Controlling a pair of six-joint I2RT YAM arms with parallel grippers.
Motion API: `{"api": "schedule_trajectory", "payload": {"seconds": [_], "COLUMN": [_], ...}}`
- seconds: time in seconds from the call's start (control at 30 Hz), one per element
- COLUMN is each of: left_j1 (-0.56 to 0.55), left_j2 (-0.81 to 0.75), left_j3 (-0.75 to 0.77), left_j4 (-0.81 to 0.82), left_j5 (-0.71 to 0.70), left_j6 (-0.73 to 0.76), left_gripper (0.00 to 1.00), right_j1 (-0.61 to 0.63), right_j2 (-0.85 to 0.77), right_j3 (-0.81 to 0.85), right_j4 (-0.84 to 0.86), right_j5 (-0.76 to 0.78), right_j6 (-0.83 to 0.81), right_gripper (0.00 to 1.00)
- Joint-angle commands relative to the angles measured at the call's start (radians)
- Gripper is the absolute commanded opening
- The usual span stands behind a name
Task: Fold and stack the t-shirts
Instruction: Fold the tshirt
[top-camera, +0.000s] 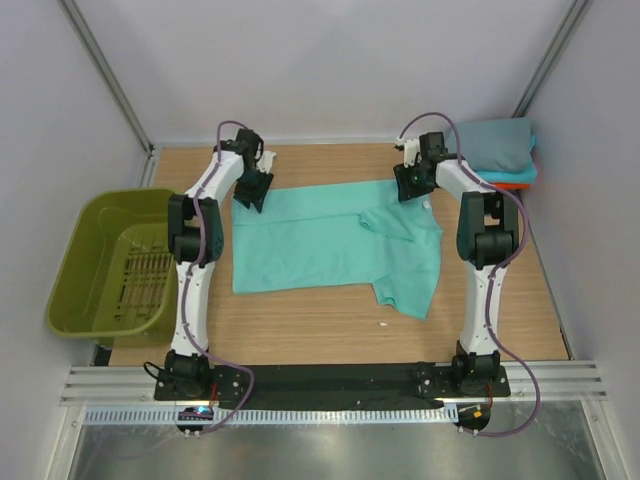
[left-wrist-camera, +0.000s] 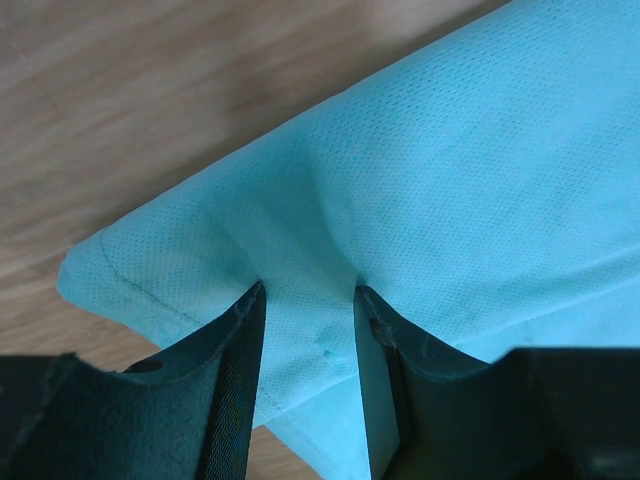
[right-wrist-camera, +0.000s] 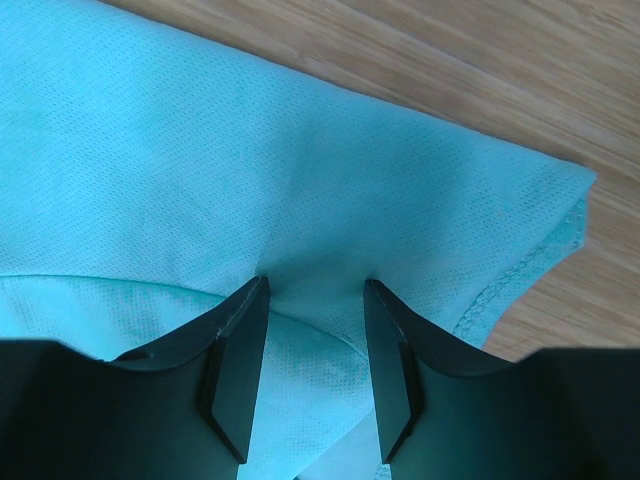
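A wooden table (top-camera: 330, 335) sits between plain white walls (top-camera: 330, 70). The mint t-shirt (top-camera: 320, 245) lies flat in the middle. The left gripper (left-wrist-camera: 308, 300) and right gripper (right-wrist-camera: 316, 290) are each part open over a far corner of its cloth. A green basket (top-camera: 85, 290) sits left, and folded shirts (top-camera: 500, 150) are stacked far right.

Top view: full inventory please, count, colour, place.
mint t-shirt: 1, mint green, spread flat mid-table, far corners at the grippers
folded shirts stack: 1 pile, slate grey on top, cyan and orange-red edges below, far right corner
basket: 1, olive green, slotted floor, off the table's left edge
table: 1, light wood
left gripper: 1, black, fingers part open over the cloth at shirt's far left corner
right gripper: 1, black, fingers part open over the cloth at far right corner
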Motion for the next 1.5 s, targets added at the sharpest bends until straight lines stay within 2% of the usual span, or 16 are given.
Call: {"api": "schedule_trajectory", "payload": {"seconds": [0.0,0.4,0.5,0.53,0.6,0.63,0.67,0.7,0.77,0.93,1.03,1.17,1.3,1.37,1.43,1.47], "left_j1": [-0.001,-0.001,-0.003,-0.001,-0.001,-0.001,-0.003,-0.001,-0.006,-0.023,-0.023,-0.023,-0.023,-0.021,-0.033,-0.047], "left_j2": [0.095,0.159,0.081,-0.003,-0.107,-0.231,-0.288,-0.359,-0.507,-0.692,-0.779,-0.839,-0.850,-0.858,-0.873,-0.884], "left_j3": [0.060,0.256,0.261,0.246,0.162,0.128,0.078,-0.035,-0.149,-0.441,-0.536,-0.569,-0.514,-0.556,-0.624,-0.656], "left_j4": [0.034,0.100,0.072,0.063,0.057,0.057,0.060,0.093,0.104,0.138,0.185,0.224,0.160,0.150,0.168,0.169], "left_j5": [-0.027,-0.067,-0.059,-0.027,0.007,0.042,0.055,0.064,0.137,0.156,0.181,0.190,0.116,0.070,0.126,0.102], "left_j6": [-0.002,0.038,0.016,0.009,-0.013,-0.011,-0.011,-0.013,0.021,0.016,-0.067,-0.194,-0.244,-0.293,-0.213,-0.165], "left_gripper": [0.42,0.49,0.49,0.49,0.49,0.49,0.55,0.72,0.79,0.85,0.98,0.99,1.00,0.99,0.97,0.95], "right_j1": [0.006,0.021,0.022,0.022,0.024,0.024,0.026,0.029,0.041,0.074,0.120,0.157,0.171,0.176,0.194,0.205], "right_j2": [0.034,0.051,-0.013,-0.036,-0.144,-0.190,-0.229,-0.319,-0.410,-0.702,-0.820,-0.920,-0.977,-1.012,-1.046,-1.067], "right_j3": [0.041,0.088,0.105,0.113,0.113,0.102,0.084,0.022,-0.142,-0.497,-0.661,-0.784,-0.820,-0.847,-0.878,-0.925], "right_j4": [-0.002,0.036,0.013,-0.007,-0.027,-0.030,-0.027,-0.024,-0.011,0.019,0.039,0.024,-0.014,-0.014,-0.028,-0.033], "right_j5": [0.047,0.096,0.075,0.061,0.026,0.013,0.004,-0.016,-0.034,-0.065,-0.038,-0.002,0.009,0.013,0.013,0.013], "right_j6": [0.011,-0.016,-0.027,-0.030,-0.042,-0.077,-0.100,-0.139,-0.270,-0.482,-0.538,-0.561,-0.588,-0.588,-0.637,-0.668], "right_gripper": [0.49,0.49,0.50,0.49,0.50,0.50,0.50,0.50,0.50,0.50,0.50,0.51,0.52,0.52,0.53,0.53]}}
